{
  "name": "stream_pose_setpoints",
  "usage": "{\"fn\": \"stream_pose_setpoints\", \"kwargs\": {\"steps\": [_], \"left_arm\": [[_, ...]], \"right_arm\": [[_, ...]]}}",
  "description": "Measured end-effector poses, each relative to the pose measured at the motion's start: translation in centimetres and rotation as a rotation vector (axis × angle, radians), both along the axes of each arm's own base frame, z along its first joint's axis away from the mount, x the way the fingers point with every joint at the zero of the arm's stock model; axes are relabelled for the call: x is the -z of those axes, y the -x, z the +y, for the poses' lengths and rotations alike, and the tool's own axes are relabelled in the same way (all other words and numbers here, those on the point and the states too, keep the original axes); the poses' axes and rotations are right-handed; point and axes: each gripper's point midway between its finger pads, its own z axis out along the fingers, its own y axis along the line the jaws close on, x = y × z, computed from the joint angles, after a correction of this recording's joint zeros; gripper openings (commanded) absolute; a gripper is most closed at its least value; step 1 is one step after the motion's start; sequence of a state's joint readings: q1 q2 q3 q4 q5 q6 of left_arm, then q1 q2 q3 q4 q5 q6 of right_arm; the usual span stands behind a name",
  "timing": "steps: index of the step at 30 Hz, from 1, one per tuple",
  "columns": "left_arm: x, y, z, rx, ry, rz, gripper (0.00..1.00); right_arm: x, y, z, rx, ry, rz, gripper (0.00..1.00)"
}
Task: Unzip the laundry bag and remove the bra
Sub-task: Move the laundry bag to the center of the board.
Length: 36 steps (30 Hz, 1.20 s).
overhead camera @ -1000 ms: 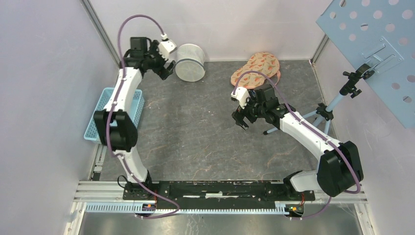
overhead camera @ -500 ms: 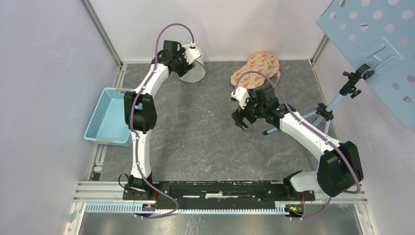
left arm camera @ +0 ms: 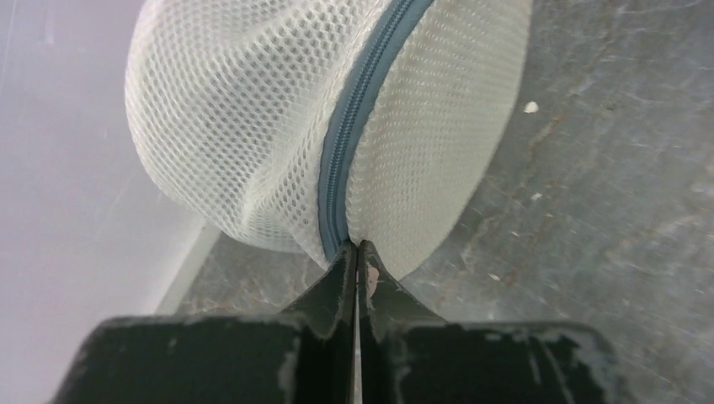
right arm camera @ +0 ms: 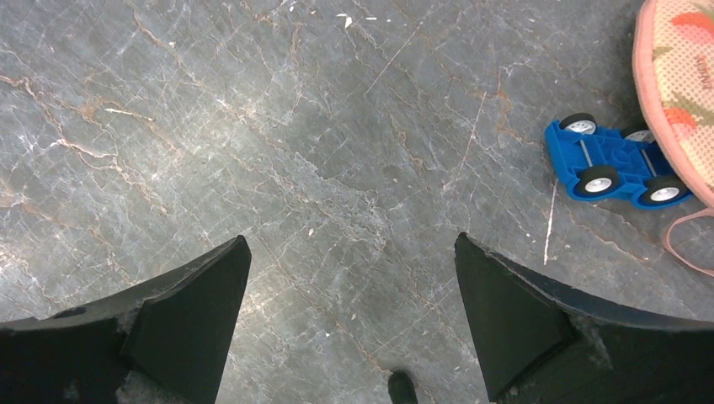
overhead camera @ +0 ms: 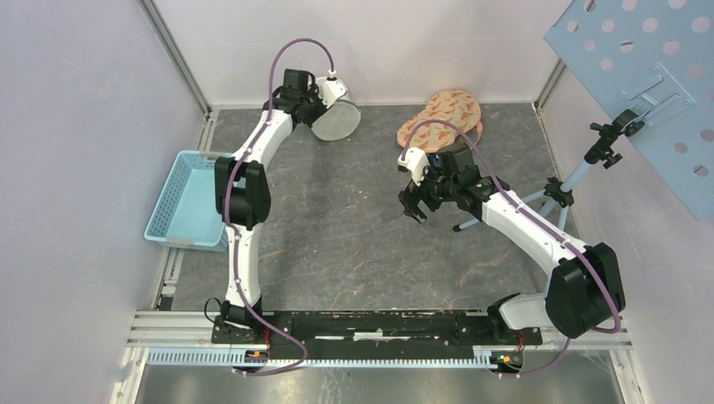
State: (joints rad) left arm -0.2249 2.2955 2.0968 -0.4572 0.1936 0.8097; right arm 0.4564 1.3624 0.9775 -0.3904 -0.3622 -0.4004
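The white mesh laundry bag [left arm camera: 320,118] stands at the back of the table, tilted, and shows as a round shape [overhead camera: 338,122] from above. Its grey-blue zipper [left arm camera: 354,126] runs down to the near rim. My left gripper [left arm camera: 357,246] is shut right at the zipper's lower end, with a small pale bit between the tips. From above, the left gripper [overhead camera: 323,108] touches the bag's left side. The peach patterned bra [overhead camera: 442,118] lies on the table outside the bag, and its edge [right arm camera: 678,76] shows at upper right. My right gripper [right arm camera: 349,240] hovers open over bare table, also [overhead camera: 412,209].
A blue toy car [right arm camera: 610,164] lies beside the bra. A light blue basket [overhead camera: 189,202] sits at the left edge. A blue tripod stand [overhead camera: 556,194] and a perforated panel [overhead camera: 648,76] are at the right. White walls close in the back and sides.
My left arm came down to the laundry bag and its gripper went from open to shut at the zipper. The bag tipped and shifted slightly. The right arm stayed put.
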Motion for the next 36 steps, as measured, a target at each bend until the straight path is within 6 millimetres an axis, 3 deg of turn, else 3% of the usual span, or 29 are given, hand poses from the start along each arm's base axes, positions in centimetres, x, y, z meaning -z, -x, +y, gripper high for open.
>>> {"fn": "stream_pose_setpoints", "kwargs": {"steps": [3, 10, 14, 19, 25, 29, 33, 36], "left_arm": [[-0.9, 1.5, 0.0, -0.027, 0.039, 0.04, 0.02], [-6.9, 5.3, -0.3, -0.095, 0.185, 0.087, 0.02], [-10.4, 8.8, -0.9, -0.103, 0.286, 0.137, 0.02], [-12.2, 14.5, -1.9, -0.095, 0.4, 0.258, 0.02], [-9.8, 22.3, -3.1, -0.079, 0.487, 0.469, 0.02], [-7.0, 26.1, -4.3, -0.051, 0.495, 0.594, 0.02], [-4.8, 27.8, -4.6, -0.052, 0.477, 0.671, 0.02], [-4.5, 27.5, -4.5, -0.06, 0.476, 0.673, 0.02]], "right_arm": [[-0.9, -0.3, 0.1, 0.0, -0.004, -0.009, 0.98], [-3.6, -1.0, 0.5, 0.0, -0.027, -0.056, 0.98], [-4.3, -0.8, 0.4, -0.001, -0.034, -0.069, 0.98], [-4.4, -0.5, 0.3, -0.001, -0.031, -0.062, 0.98], [-5.0, -0.1, 0.1, -0.003, -0.036, -0.068, 0.98], [-5.2, 0.0, 0.1, -0.004, -0.039, -0.073, 0.98], [-5.2, 0.1, 0.1, -0.006, -0.041, -0.073, 0.98], [-5.3, 0.1, 0.2, -0.01, -0.044, -0.071, 0.98]]}}
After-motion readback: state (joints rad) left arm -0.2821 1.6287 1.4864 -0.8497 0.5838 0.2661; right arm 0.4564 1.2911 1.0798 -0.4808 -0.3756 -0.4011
